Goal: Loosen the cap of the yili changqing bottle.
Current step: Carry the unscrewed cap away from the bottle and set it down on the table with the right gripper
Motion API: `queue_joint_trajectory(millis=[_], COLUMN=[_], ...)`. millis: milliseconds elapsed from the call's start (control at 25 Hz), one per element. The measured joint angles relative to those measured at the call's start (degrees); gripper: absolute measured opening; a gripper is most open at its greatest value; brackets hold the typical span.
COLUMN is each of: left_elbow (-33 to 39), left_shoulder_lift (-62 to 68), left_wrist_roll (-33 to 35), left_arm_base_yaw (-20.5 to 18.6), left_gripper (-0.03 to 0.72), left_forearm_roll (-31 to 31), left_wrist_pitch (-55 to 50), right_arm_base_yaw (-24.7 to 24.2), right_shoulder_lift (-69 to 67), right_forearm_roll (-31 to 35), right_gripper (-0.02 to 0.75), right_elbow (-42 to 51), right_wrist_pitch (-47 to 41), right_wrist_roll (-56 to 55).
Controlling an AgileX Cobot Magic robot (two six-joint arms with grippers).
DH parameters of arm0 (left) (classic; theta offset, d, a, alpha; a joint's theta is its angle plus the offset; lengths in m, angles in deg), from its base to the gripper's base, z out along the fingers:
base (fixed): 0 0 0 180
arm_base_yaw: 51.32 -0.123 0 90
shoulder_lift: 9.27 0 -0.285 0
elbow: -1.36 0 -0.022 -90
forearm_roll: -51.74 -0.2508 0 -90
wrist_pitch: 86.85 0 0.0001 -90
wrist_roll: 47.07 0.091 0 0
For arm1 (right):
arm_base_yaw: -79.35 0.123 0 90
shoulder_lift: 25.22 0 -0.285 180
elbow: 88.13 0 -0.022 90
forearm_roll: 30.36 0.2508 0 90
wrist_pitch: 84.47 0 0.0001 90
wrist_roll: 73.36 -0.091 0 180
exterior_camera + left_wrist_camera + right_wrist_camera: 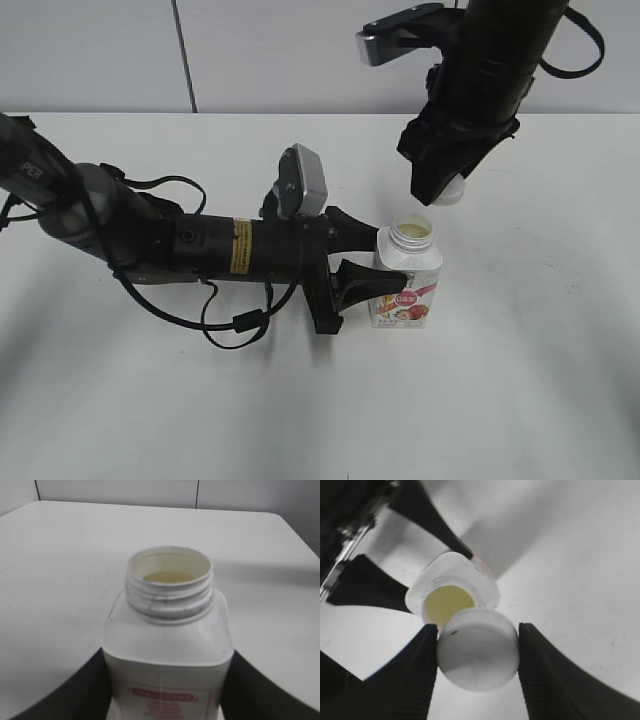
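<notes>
Exterior view is showing you the bottle (406,275) standing upright on the white table (520,380) with its neck open and pale liquid visible inside. Your left gripper (365,262) is reaching in from the left and clamping the bottle's body between its two black fingers, one on each side. Your right gripper (447,190) is hanging above and a little to the right of the neck, pinching the cap (450,193), which is sitting clear of the bottle. Looking through the right wrist camera, you are seeing the white cap (477,648) squeezed between both ribbed pads (417,662), with the open neck below it. Looking through the left wrist camera, the bare threads on the neck (169,594) are showing.
</notes>
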Motion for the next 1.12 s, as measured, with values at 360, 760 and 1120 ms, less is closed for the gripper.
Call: queue_joint_trajectory(millis=[360, 760, 1120], left_elbow=[0.00, 0.00, 0.00], left_shoulder_lift=[0.00, 0.00, 0.00], left_wrist_roll=[0.00, 0.00, 0.00], left_arm_base_yaw=[0.00, 0.00, 0.00], left_gripper=[0.391, 0.391, 0.391], left_forearm_roll=[0.00, 0.00, 0.00], left_wrist_pitch=[-0.12, -0.05, -0.05], right_arm_base_yaw=[-6.64, -20.89, -22.14], right_shoulder_lift=[1.14, 3.96, 2.61], right_forearm_roll=[-2.26, 0.85, -0.85], right_gripper=[0.389, 0.388, 0.388], right_elbow=[1.07, 17.88, 27.40], right_wrist_pitch=[0.00, 10.99, 31.51], right_wrist_roll=[-18.14, -19.15, -19.32])
